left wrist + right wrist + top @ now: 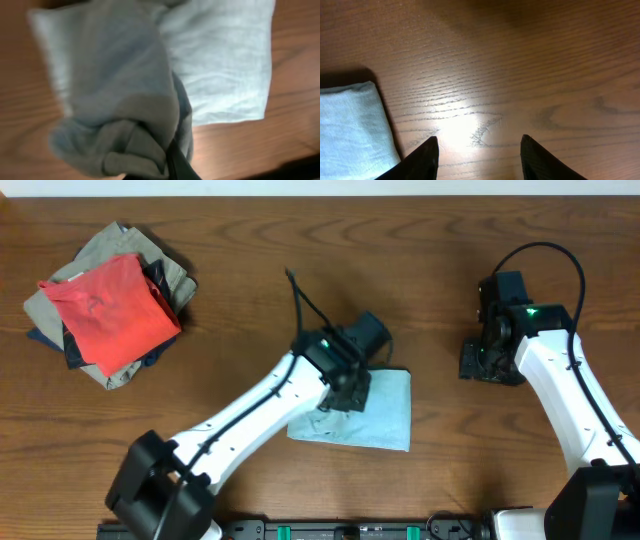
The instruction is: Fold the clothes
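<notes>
Overhead shows the shirt a small folded rectangle set back from the counter's front edge, mid-width. Left fingers clench a bunched layer at its left side; right fingers hang parted, empty, over bare wood. Seems a last fold: carry that layer across, then release

Pale-blue T-shirt folded; mid-table

T-shirt centre; garment pile far left.
</notes>
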You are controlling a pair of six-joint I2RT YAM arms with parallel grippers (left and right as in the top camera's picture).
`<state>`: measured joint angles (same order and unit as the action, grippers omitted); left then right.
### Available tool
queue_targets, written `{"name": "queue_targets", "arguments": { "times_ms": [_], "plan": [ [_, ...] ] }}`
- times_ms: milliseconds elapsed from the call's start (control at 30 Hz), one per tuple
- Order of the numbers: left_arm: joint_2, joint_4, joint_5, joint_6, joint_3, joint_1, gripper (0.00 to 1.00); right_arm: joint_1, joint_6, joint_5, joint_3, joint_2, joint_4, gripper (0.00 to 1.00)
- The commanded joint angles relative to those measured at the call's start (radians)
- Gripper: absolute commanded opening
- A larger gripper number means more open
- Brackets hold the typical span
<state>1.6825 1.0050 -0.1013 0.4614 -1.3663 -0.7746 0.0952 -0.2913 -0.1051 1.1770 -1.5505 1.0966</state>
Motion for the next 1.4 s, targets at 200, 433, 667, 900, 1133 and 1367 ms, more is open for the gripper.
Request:
{"name": "queue_targets", "arguments": {
  "times_ms": [200, 433, 667, 900, 1133, 1367],
  "plan": [
    [-0.037, 0.077, 0.068, -0.068, -0.091, 0.004, 0.06, -0.007, 0.019, 0.001, 0.005, -0.005, 0.001, 0.51],
    [-0.035, 0.064, 0.066, -0.064, -0.089, -0.027, 0.06, -0.007, 0.019, 0.005, 0.005, -0.005, 0.001, 0.51],
    [-0.029, 0.087, 0.087, -0.08, -0.082, -0.035, 0.07, -0.007, 0.024, 0.005, 0.005, -0.005, 0.004, 0.52],
    [0.012, 0.025, 0.038, -0.074, -0.081, -0.087, 0.06, -0.007, 0.027, 0.005, 0.005, -0.005, 0.003, 0.52],
    [0.156, -0.114, -0.084, -0.072, -0.082, -0.157, 0.42, -0.007, 0.027, 0.005, 0.005, -0.005, 0.009, 0.52],
    [0.112, -0.058, -0.079, -0.181, -0.122, -0.078, 0.55, -0.007, 0.028, 0.014, 0.005, -0.005, 0.016, 0.54]
  ]
}}
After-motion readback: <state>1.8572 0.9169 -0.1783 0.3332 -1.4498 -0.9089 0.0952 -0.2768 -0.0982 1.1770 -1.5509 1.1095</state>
